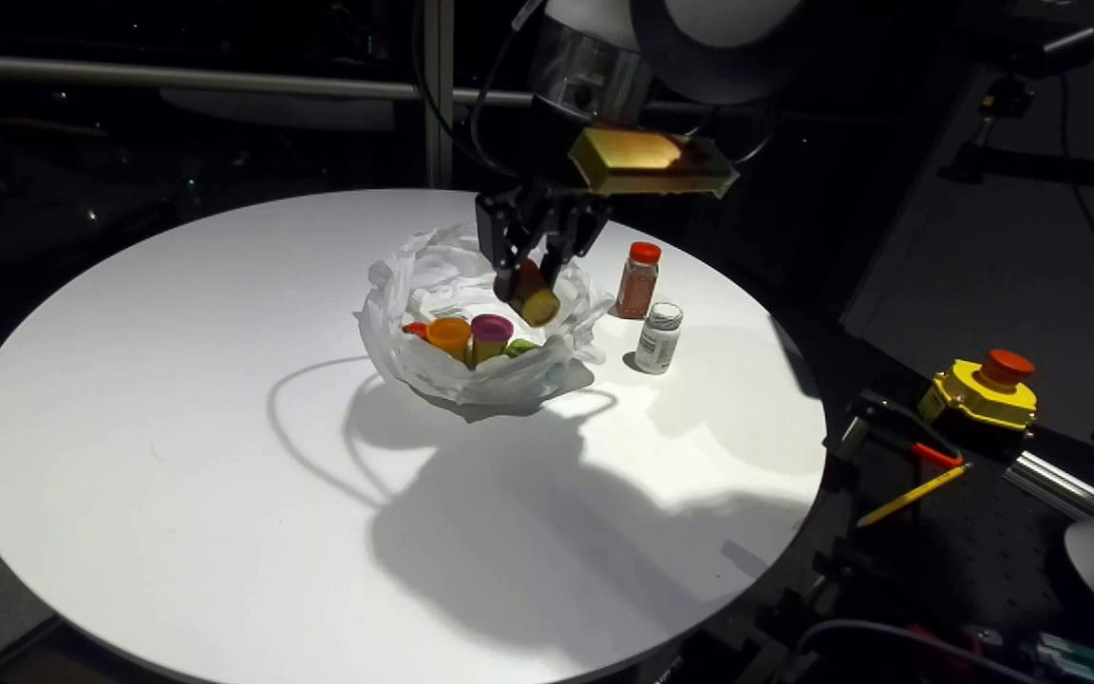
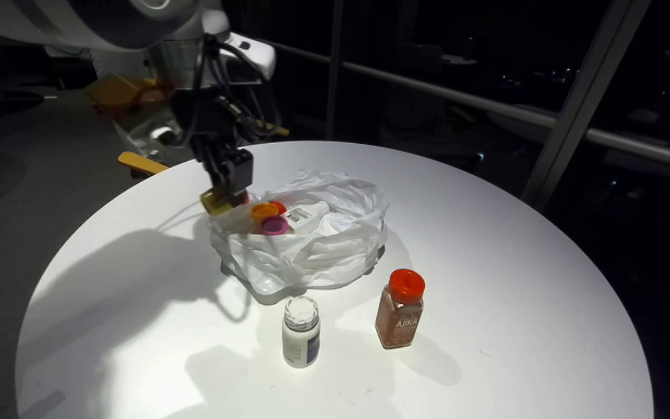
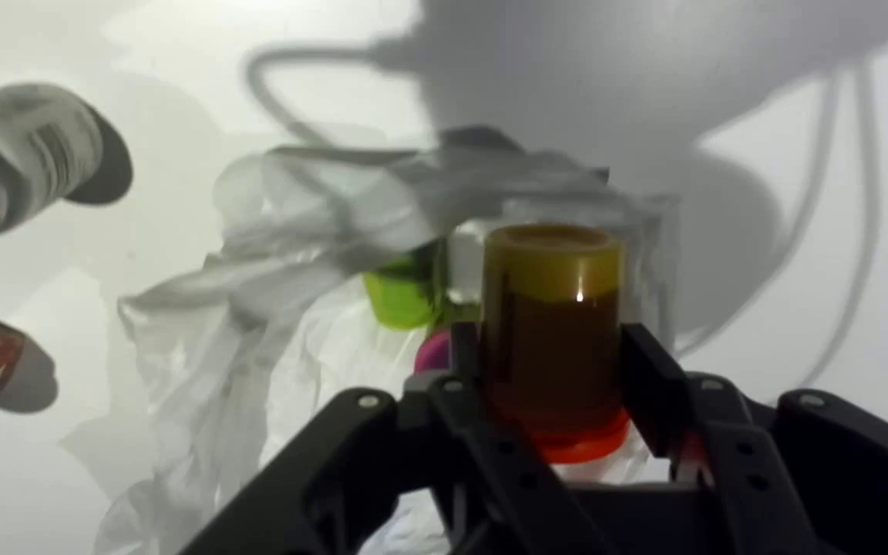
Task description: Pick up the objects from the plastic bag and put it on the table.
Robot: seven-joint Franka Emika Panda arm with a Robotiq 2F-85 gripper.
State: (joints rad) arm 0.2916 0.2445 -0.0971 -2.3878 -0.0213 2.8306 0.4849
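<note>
In an exterior view, your gripper (image 1: 528,280) is closed around a red-and-yellow tub (image 1: 534,297), parted only by its width, holding it tilted above the edge of the white plastic bag (image 1: 480,386) on a white table (image 1: 177,456); an orange-lidded tub (image 1: 448,334) and a purple-lidded tub (image 1: 492,330) are inside the bag. In an exterior view, a white labelled bottle (image 2: 306,218) lies in there too, while a white pill bottle (image 2: 301,338) and a red-capped Ajika jar (image 2: 400,319) stand beside the bag. In the wrist view, the held tub's red end is lowest, and a green object (image 3: 400,298) shows inside the bag. Best, I judge: lift over the loose rim, turn the tub upright, touch its yellow end, likely the base, to the table, then let go.
</note>
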